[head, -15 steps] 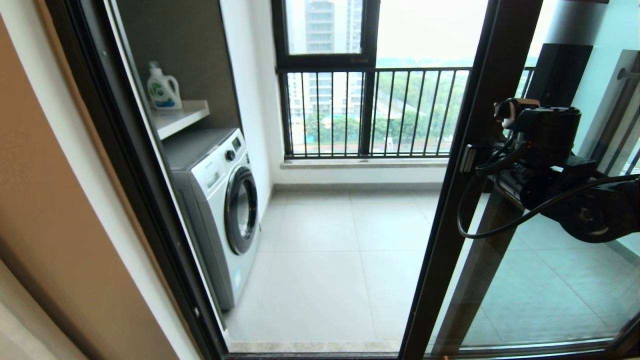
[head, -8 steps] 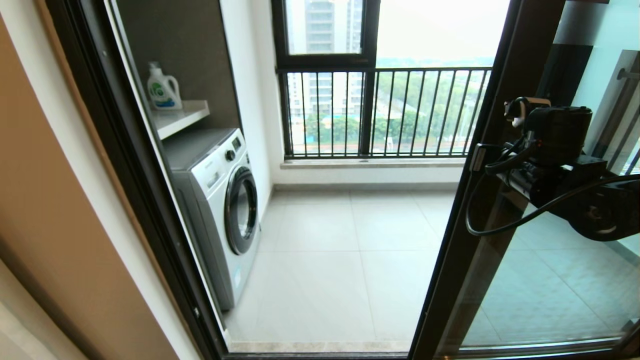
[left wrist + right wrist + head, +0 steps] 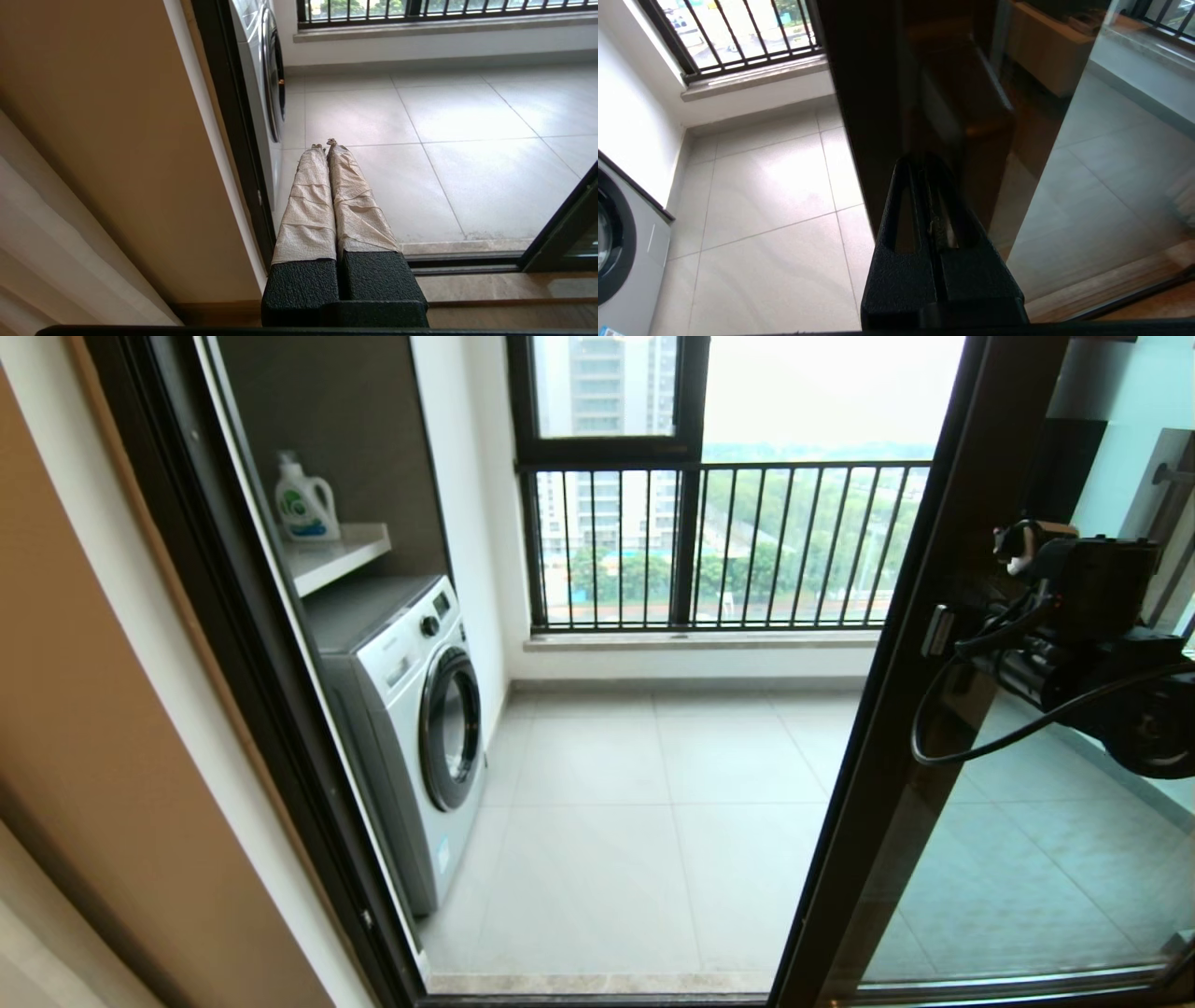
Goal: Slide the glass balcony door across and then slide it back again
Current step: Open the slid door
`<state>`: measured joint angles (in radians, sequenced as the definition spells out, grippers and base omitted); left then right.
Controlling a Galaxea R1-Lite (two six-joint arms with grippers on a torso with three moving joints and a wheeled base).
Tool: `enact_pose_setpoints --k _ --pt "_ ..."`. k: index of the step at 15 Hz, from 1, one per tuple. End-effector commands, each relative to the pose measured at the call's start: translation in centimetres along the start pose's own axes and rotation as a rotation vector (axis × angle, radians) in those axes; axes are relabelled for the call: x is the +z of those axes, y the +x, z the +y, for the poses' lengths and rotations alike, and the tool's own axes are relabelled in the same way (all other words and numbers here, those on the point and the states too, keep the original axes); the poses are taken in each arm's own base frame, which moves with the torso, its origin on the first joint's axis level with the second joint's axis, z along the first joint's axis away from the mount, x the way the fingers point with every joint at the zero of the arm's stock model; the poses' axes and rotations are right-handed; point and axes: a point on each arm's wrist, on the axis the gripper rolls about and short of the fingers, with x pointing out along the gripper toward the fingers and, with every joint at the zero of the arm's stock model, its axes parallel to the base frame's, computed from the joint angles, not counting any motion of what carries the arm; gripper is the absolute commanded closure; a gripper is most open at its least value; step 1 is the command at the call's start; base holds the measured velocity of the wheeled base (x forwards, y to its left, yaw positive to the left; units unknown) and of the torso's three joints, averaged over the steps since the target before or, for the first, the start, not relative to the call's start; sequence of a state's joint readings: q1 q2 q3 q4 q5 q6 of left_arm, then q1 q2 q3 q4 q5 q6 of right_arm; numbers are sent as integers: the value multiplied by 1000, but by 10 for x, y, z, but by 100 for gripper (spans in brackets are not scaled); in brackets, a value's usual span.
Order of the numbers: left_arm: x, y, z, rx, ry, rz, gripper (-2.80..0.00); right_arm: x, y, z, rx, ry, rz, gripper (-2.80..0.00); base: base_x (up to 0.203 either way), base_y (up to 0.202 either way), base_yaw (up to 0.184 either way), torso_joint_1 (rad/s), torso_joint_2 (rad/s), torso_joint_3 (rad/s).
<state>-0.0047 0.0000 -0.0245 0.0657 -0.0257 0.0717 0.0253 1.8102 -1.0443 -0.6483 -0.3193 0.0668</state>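
Note:
The glass balcony door (image 3: 901,709) stands at the right of the opening, its dark brown upright edge running from top to floor and its clear pane (image 3: 1018,887) behind it. My right gripper (image 3: 966,637) is shut, with its black fingertips pressed against the inner face of that upright. In the right wrist view the shut right gripper (image 3: 924,162) meets the dark door frame (image 3: 873,93), with the glass (image 3: 1115,163) beside it. My left gripper (image 3: 325,144) is shut on nothing, parked low by the left jamb.
A white washing machine (image 3: 411,728) stands on the balcony's left under a shelf holding a detergent bottle (image 3: 303,504). A dark window with vertical railing bars (image 3: 709,546) closes the far side. The dark left jamb (image 3: 233,663) and the floor track (image 3: 462,263) bound the opening.
The door's dark upright and my right arm have moved together to the right, and the opening onto the balcony has grown wider. The left arm has not moved.

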Motion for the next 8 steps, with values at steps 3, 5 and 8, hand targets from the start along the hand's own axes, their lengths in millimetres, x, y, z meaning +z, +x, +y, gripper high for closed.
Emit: enact_pose_setpoints --k 3,5,8 --pt "0 0 0 0 0 2 0 3 2 -17 -40 8 -7 0 0 0 0 0 0 0" --pt "0 0 0 0 0 2 0 2 1 -24 -35 6 -1 0 0 0 0 0 0 0" --pt "0 0 0 0 0 2 0 1 2 -28 -45 7 0 0 0 0 0 0 0 0"
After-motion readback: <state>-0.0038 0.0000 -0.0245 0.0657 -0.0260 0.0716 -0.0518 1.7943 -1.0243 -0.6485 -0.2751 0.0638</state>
